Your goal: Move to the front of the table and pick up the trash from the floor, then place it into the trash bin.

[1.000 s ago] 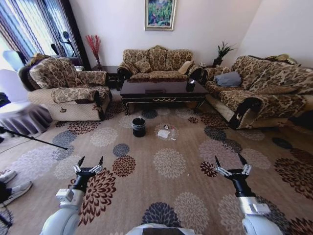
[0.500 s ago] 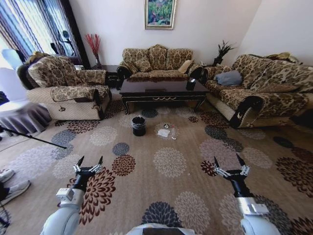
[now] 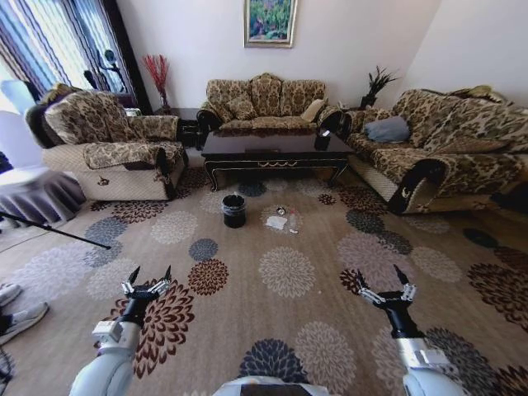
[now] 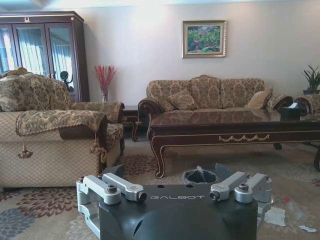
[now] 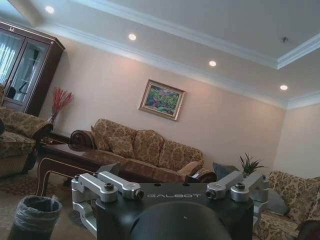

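Head view: robot is standing well back from the table (image 3: 272, 154), so I'm reading this as the approach step; nothing picked yet.

Left to right:
- Left gripper (image 3: 148, 277) is pointing forward high above the floor (image 3: 247, 322), fingers spread wide, holding nothing.
- Bin (image 3: 233, 209) is sitting on the carpet just in front of the table, toward its left end. Upright, liner folded over the rim.
- Trash (image 3: 281, 219) is lying just right of the bin: white napkin, a clear bottle beside it, a small round can behind. Near the bin, not touching it.
- Right gripper (image 3: 383, 288) is mirroring the left: fingers wide apart, empty, high above the carpet.

Left wrist view is showing the bin (image 4: 199, 176) ahead with the napkin (image 4: 274, 216) to one side.

Next move, my call: closing the gap to the trash, stopping short enough for an arm to reach down, keeping the base off the bin.
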Controlling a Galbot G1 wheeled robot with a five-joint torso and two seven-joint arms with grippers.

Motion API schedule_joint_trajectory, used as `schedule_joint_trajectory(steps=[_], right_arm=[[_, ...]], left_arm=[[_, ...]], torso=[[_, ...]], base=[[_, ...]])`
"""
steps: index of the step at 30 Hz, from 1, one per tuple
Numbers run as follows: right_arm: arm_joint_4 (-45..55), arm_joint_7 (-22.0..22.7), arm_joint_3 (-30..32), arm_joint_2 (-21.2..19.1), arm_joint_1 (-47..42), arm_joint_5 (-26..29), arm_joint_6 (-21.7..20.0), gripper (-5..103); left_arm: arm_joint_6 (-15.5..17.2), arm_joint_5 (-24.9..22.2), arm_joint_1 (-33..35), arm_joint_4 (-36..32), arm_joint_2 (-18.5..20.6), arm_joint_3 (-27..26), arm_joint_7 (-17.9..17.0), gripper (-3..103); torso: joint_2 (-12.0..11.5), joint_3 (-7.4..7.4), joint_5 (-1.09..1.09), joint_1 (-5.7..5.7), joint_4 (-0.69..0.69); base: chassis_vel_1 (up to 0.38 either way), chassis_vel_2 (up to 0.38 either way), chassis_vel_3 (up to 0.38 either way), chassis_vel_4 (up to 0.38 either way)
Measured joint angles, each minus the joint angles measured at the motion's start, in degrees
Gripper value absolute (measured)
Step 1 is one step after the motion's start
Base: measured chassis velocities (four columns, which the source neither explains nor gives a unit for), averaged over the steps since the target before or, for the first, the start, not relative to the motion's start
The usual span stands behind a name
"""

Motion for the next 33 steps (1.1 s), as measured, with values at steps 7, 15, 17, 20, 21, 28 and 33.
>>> schedule_joint_trajectory(steps=[7, 15, 17, 20, 21, 28, 33], right_arm=[[-1.03, -0.20, 0.52, -0.04, 0.41, 0.46, 0.15, 100], [-0.79, -0.13, 0.77, -0.19, 0.86, 0.99, 0.08, 100], [-0.73, -0.11, 0.80, -0.20, 0.84, 1.03, 0.07, 100], [-0.47, -0.07, 0.93, -0.10, 0.50, 1.08, 0.08, 100], [-0.39, -0.07, 0.94, 0.01, 0.38, 1.08, 0.09, 100], [0.23, -0.06, 0.90, 0.37, 0.07, 0.86, 0.12, 100], [1.34, -0.08, 0.90, 0.58, -0.68, 0.39, 0.15, 100]], left_arm=[[0.28, -1.98, 0.65, -0.12, 0.17, -0.11, 0.05, 100], [0.56, -1.88, -0.01, -0.43, 0.33, -0.08, 0.11, 100], [0.57, -1.81, -0.02, -0.42, 0.31, -0.02, 0.11, 100], [0.57, -1.56, 0.03, -0.42, 0.13, 0.11, 0.28, 100], [0.57, -1.55, 0.11, -0.42, 0.09, 0.11, 0.34, 100], [0.41, -1.34, 0.22, -0.58, -0.02, 0.12, 0.41, 100], [0.09, -1.10, 0.55, -0.84, -0.16, 0.32, 0.48, 100]], torso=[[-1.67, -0.92, 0.00, -0.75, 0.00], [-3.94, -2.22, 0.00, -1.73, 0.00], [-4.12, -2.33, 0.00, -1.80, 0.00], [-5.23, -2.96, 0.00, -2.27, 0.00], [-5.59, -3.16, 0.00, -2.43, 0.00], [-6.99, -3.94, 0.00, -3.05, 0.00], [-8.66, -4.87, 0.00, -3.79, 0.00]], base=[[0.000, 0.000, 0.000, 0.000], [0.000, 0.000, 0.000, 0.000], [0.000, 0.000, 0.000, 0.000], [0.000, 0.000, 0.000, 0.000], [0.000, 0.000, 0.000, 0.000], [0.000, 0.000, 0.000, 0.000], [0.000, 0.000, 0.000, 0.000]])
